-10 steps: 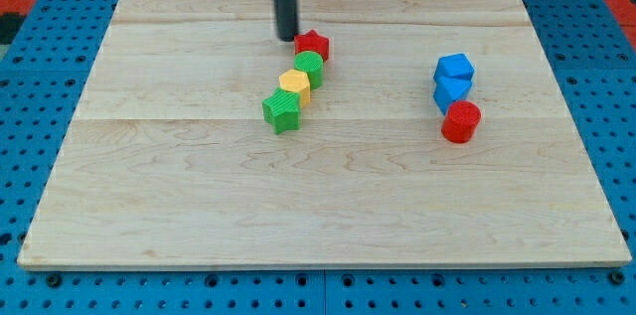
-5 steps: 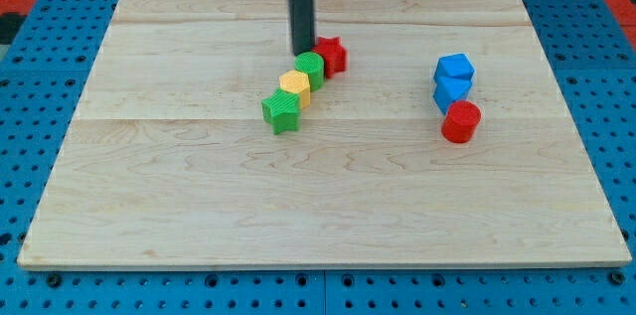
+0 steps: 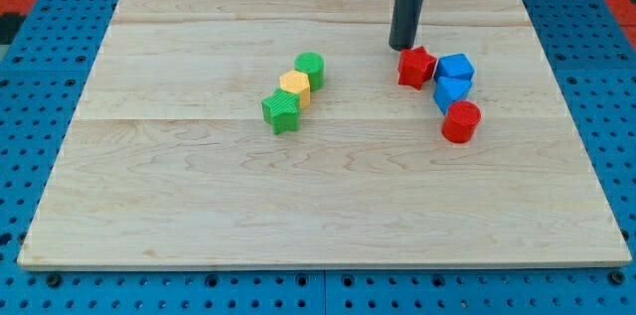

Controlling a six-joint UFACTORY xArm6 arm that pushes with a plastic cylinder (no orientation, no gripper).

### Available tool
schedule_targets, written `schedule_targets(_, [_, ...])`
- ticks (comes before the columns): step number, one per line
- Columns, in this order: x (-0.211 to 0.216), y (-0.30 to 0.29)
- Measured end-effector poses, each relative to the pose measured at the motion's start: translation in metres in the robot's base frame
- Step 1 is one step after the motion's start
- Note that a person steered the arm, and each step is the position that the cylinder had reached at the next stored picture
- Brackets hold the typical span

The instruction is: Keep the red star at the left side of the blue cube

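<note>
Star (image 3: 416,66) sits touching cube (image 3: 455,68) on its left, so placement looks done. My tip (image 3: 401,47), just above-left of star, has no fingers and holds nothing; you should back off.

pale wooden board (image 3: 199,216), blue pegboard surface (image 3: 40,47)

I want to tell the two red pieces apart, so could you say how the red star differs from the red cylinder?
The red star has points; the red cylinder is round. The star sits left of the blue cube, just below my tip; the cylinder lies lower, away from it. Both are red.
</note>
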State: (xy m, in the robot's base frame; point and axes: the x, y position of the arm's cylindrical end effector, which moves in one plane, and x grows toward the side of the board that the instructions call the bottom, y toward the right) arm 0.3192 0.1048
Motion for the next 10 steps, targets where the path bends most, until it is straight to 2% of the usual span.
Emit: schedule_targets(10, [-0.010, -0.019])
